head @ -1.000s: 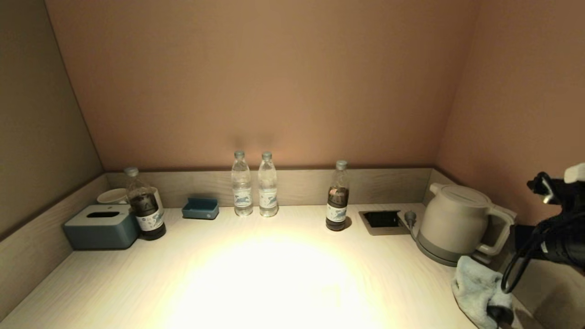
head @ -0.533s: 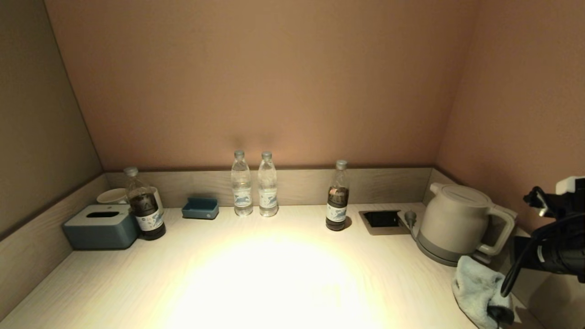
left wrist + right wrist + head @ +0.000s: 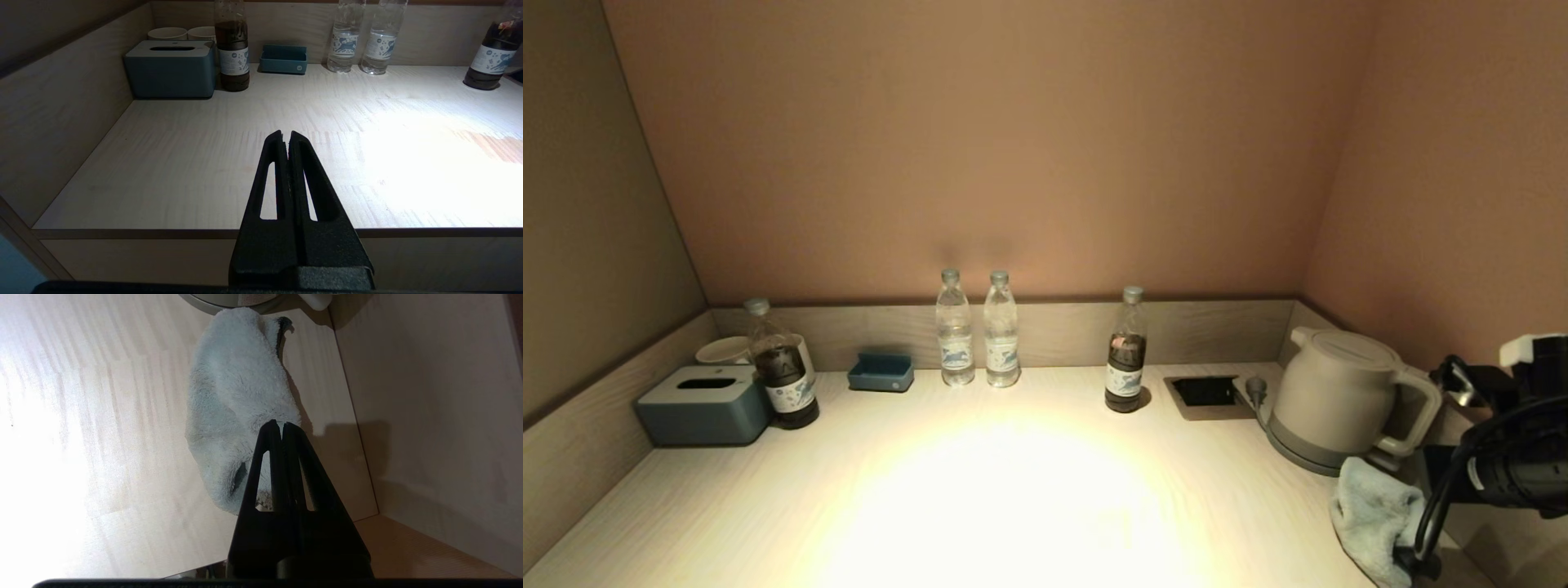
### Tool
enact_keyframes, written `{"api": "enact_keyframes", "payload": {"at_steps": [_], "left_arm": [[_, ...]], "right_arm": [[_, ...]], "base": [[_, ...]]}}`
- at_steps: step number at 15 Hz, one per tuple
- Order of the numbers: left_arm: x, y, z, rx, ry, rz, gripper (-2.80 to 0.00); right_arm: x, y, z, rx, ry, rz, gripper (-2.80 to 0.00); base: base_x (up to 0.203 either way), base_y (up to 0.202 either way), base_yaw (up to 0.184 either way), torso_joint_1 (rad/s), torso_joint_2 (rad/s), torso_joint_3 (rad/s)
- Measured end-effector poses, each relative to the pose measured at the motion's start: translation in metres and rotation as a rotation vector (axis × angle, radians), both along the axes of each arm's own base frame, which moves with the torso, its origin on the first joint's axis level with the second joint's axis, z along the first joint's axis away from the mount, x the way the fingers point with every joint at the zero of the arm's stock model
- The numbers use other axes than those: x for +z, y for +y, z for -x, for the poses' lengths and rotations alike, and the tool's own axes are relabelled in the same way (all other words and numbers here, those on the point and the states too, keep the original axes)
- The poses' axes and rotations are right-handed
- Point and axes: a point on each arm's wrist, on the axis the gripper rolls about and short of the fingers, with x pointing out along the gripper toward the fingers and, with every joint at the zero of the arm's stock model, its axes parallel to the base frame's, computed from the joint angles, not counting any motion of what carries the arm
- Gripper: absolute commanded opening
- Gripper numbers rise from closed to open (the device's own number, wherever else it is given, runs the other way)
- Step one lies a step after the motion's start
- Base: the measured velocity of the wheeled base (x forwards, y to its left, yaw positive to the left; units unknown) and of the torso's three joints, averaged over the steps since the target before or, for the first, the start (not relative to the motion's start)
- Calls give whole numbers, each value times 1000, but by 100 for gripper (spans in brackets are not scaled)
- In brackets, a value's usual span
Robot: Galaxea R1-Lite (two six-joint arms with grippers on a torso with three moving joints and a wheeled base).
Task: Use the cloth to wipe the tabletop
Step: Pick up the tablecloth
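Observation:
A light blue fluffy cloth [image 3: 1368,510] lies bunched at the right end of the pale wooden tabletop [image 3: 1013,490], just in front of the kettle. It also shows in the right wrist view [image 3: 237,396]. My right gripper [image 3: 1413,563] is shut, and its tips sit over the cloth's near right edge [image 3: 282,424]; the jaws hold no cloth. My left gripper [image 3: 285,134] is shut and empty, hanging off the table's front edge at the left, and it is out of the head view.
A white kettle [image 3: 1331,400] stands at the back right beside a recessed socket [image 3: 1207,392]. Two water bottles [image 3: 978,339] and a dark bottle [image 3: 1125,359] line the back. A blue tissue box [image 3: 703,404], another dark bottle [image 3: 783,371], cups and a blue tray [image 3: 880,373] fill the back left. A side wall stands close on the right.
My right arm has sunk lower at the right edge, next to the cloth. The cloth has not moved.

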Motion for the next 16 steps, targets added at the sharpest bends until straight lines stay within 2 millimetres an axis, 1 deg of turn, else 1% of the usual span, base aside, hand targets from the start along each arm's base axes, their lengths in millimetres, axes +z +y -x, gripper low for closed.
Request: {"api": "enact_keyframes", "payload": {"at_steps": [4, 10, 11, 13, 16], "left_arm": [[0, 0, 0, 0, 1, 0, -280], [0, 0, 0, 0, 0, 0, -280], [0, 0, 0, 0, 1, 0, -280], [0, 0, 0, 0, 1, 0, -280], [0, 0, 0, 0, 1, 0, -280]], "right_arm": [[-10, -1, -8, 24, 39, -1, -280], [-22, 8, -18, 63, 84, -9, -280], [-23, 9, -18, 66, 89, -9, 0], [-25, 9, -18, 66, 94, -12, 0], [-21, 10, -14, 64, 85, -8, 0]], "base": [[0, 0, 0, 0, 0, 0], [0, 0, 0, 0, 0, 0], [0, 0, 0, 0, 0, 0], [0, 0, 0, 0, 0, 0], [0, 0, 0, 0, 0, 0]]}}
